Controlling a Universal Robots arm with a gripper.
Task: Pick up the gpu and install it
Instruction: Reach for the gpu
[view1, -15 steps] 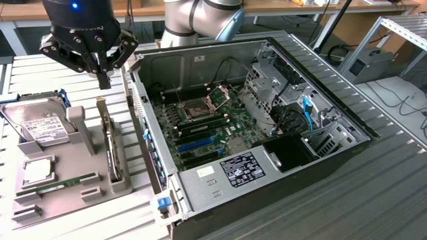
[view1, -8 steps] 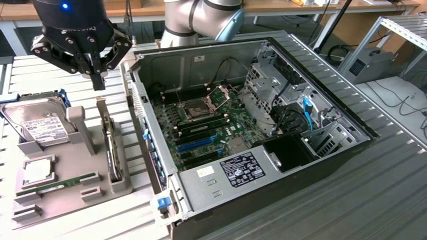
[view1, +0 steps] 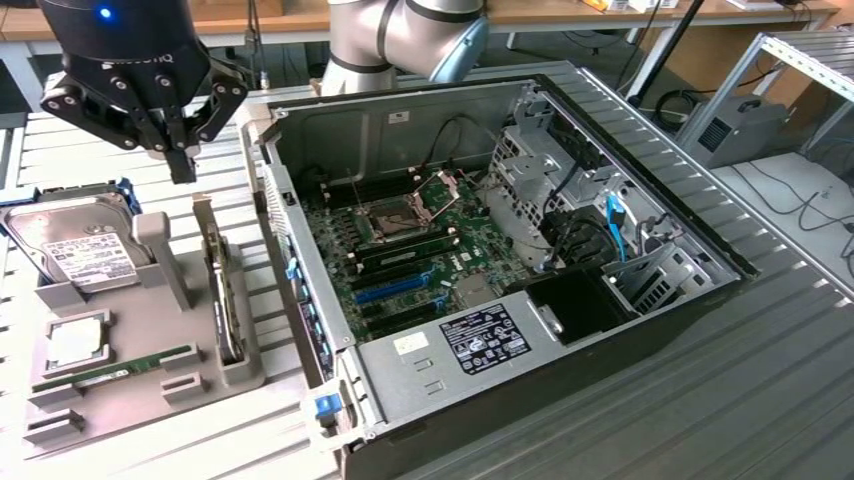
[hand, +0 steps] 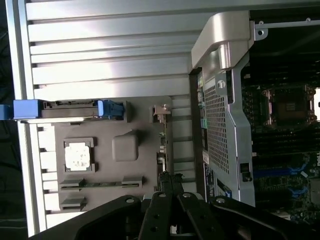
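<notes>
Hovering over the holder (view1: 134, 392), my gripper (view1: 182, 168) is closed and empty. The gpu (view1: 224, 290) stands on edge in that holder, beside the computer case (view1: 441, 400). Pick-up is the step in hand, I judge; grasping needs the jaws opened across its top edge.

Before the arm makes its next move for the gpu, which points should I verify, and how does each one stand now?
1. gpu stands on its edge in the grey holder: ok.
2. gripper carries nothing: ok.
3. Fingers open for a grasp: not ok, they are shut.
4. Gripper is above the holder and apart from the gpu: ok.
5. computer case lies open, and the blue slots hold no card: ok.
6. Gripper is exactly in line with the gpu's upper edge: cannot tell.
</notes>
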